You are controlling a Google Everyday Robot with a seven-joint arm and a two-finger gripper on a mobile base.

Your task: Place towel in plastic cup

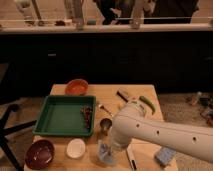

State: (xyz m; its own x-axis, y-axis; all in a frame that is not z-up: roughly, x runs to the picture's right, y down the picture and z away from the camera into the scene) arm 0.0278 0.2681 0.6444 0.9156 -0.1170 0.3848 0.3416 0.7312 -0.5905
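Note:
The pale blue-grey towel (105, 154) hangs bunched near the table's front edge, right of the white bowl. My gripper (112, 145) sits at the end of the white arm that reaches in from the right, and it is shut on the towel's top. The plastic cup is hidden behind the towel and gripper. I cannot tell whether the towel's lower end touches it.
A metal cup (105, 124) stands just behind the towel. A green tray (60, 117) lies at the left, an orange bowl (76, 87) behind it. A white bowl (76, 148) and dark red bowl (40, 153) sit front left. A blue sponge (165, 155) and pen (131, 159) lie front right.

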